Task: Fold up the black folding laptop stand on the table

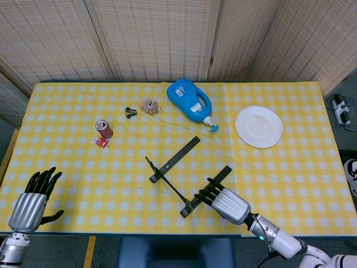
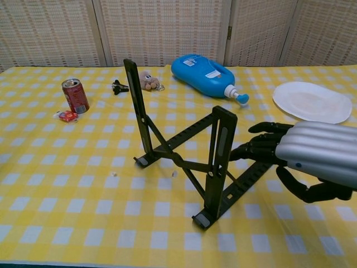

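Note:
The black folding laptop stand (image 1: 177, 170) stands unfolded in the middle of the yellow checked table (image 1: 72, 167). In the chest view the stand (image 2: 181, 159) has two upright bars joined by crossed struts. My right hand (image 1: 225, 202) reaches in from the front right. Its fingers (image 2: 257, 149) stretch toward the stand's right upright, thumb apart below, gripping nothing. Whether the fingertips touch the bar I cannot tell. My left hand (image 1: 34, 196) hangs at the table's front left edge with its fingers spread, holding nothing; only the head view shows it.
At the back lie a blue detergent bottle (image 1: 191, 100), a white plate (image 1: 259, 127), a small plush toy (image 1: 148, 105) and a black clip (image 1: 130, 112). A red can (image 1: 104, 129) and a small red box (image 1: 101, 143) sit to the left.

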Robot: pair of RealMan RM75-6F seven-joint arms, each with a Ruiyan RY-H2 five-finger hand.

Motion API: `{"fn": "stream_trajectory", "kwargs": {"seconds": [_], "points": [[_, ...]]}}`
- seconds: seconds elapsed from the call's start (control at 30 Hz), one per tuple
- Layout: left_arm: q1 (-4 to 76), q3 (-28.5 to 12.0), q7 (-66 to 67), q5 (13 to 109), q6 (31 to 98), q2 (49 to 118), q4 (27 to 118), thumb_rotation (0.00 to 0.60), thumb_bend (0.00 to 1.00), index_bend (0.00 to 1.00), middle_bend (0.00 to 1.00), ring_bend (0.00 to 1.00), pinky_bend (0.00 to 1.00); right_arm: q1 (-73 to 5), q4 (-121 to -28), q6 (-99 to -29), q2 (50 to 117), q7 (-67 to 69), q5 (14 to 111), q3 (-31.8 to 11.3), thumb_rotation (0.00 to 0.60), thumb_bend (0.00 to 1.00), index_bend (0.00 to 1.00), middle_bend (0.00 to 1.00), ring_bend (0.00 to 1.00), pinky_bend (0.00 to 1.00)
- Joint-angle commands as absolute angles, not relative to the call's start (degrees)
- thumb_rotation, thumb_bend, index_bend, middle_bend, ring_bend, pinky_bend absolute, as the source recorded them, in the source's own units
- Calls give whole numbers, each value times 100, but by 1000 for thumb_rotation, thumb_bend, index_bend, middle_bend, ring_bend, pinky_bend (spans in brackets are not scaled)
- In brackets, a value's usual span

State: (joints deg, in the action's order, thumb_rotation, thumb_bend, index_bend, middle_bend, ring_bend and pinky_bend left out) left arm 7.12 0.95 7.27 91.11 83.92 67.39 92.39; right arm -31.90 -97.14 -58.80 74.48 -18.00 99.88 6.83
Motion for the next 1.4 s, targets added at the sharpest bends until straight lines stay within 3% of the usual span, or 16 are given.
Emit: {"fn": "stream_trajectory", "kwargs": {"seconds": [0.03, 1.03, 1.2, 1.4], "points": [[711, 99, 732, 9119, 8393, 6741, 9244, 600, 150, 62, 29, 33, 0, -3159, -9729, -5860, 7425, -1863, 10018, 744, 600, 922, 131, 193, 170, 0], [756, 108, 537, 9225, 8352, 6777, 9126, 600, 150, 64, 29, 35, 0, -3284, -9638, -5339, 7812, -2053, 9933, 843, 600, 922, 132, 201, 173, 0], [1188, -43, -299, 9239, 7866, 6795, 8998, 600, 150, 91, 55, 59, 0, -3243, -9746, -5569, 7588, -1931, 9964, 802, 600, 922, 131, 200, 176, 0], [2085, -325, -1900, 9168, 6821, 6911, 8530, 600, 185, 131, 100, 109, 0, -3151, -9990, -5938, 7181, -1857, 9979, 702, 600, 922, 132, 194, 174, 0]]}}
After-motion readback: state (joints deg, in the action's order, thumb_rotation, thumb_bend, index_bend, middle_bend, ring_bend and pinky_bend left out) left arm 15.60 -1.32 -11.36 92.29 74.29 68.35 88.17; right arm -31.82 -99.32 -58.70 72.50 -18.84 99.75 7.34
